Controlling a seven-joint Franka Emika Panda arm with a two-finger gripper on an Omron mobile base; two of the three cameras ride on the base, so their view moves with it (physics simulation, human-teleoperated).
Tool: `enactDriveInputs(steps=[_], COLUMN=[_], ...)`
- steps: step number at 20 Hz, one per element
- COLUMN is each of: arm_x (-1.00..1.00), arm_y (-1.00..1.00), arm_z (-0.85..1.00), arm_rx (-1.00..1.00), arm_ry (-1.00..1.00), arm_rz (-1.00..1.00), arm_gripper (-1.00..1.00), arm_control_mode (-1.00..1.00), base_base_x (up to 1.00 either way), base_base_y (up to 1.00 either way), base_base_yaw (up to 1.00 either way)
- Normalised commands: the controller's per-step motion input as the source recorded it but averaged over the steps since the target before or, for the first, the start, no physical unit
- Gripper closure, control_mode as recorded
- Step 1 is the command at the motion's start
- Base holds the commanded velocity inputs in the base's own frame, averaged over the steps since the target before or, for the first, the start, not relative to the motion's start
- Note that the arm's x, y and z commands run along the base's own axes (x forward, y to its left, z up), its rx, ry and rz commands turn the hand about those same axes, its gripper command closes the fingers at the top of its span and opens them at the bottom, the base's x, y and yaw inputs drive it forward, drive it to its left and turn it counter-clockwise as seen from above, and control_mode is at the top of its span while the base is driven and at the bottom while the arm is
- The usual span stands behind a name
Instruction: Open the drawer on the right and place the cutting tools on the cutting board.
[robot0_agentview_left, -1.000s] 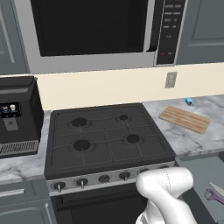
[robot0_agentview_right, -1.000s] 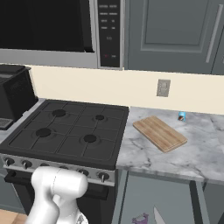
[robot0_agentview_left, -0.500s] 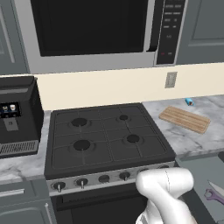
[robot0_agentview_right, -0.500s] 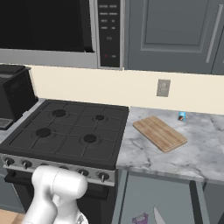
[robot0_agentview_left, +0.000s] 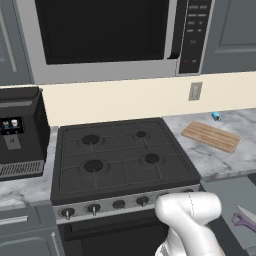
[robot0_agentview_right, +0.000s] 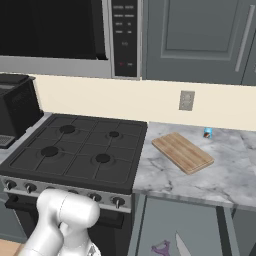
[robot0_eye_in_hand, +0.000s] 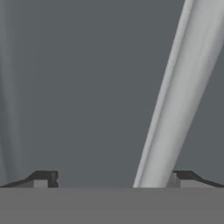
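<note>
The drawer (robot0_agentview_right: 192, 220) stands pulled out under the marble counter, right of the stove, its grey inside (robot0_agentview_left: 231, 196) facing up. In it lie cutting tools: a purple-handled peeler (robot0_agentview_right: 161, 247) (robot0_agentview_left: 243, 221) and a pale knife blade (robot0_agentview_right: 181, 245) (robot0_agentview_left: 246, 212). The light-brown cutting board (robot0_agentview_right: 182, 152) (robot0_agentview_left: 210, 136) lies bare on the counter above. In the hand view my gripper (robot0_eye_in_hand: 113, 179) is open, close against a flat grey front, and a silver bar handle (robot0_eye_in_hand: 179, 100) runs slantwise between the fingertips, nearer the right one (robot0_eye_in_hand: 183, 177).
A black stove (robot0_agentview_right: 75, 150) with front knobs sits left of the drawer. A small blue object (robot0_agentview_right: 207, 133) stands behind the board by the wall. A black coffee machine (robot0_agentview_left: 20, 130) is at the far left, a microwave (robot0_agentview_left: 110, 35) overhead.
</note>
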Motion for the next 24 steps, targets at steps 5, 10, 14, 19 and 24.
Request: enactDriveInputs(steps=[5, 10, 14, 19, 24], arm_x=[0.00, -0.03, -0.86, -0.57, -0.18], arm_y=[0.00, 0.00, 0.00, -0.05, -0.03], arm_z=[0.54, 0.00, 0.21, 0.74, 0.98], arm_rx=[0.00, 0.00, 0.00, 0.00, 0.01], arm_ry=[0.12, 0.00, -0.16, -0.05, 0.01], arm_rz=[-0.02, 0.00, -0.01, -0.05, -0.04], arm_gripper=[-1.00, -1.00, -1.00, -1.00, -1.00], arm_control_mode=[-1.00, -1.00, -1.00, -1.00, -1.00], base_base_x=[0.00, 0.00, 0.00, 0.00, 0.00], base_base_y=[0.00, 0.00, 0.00, 0.00, 0.00], base_base_yaw=[0.00, 0.00, 0.00, 0.00, 0.00])
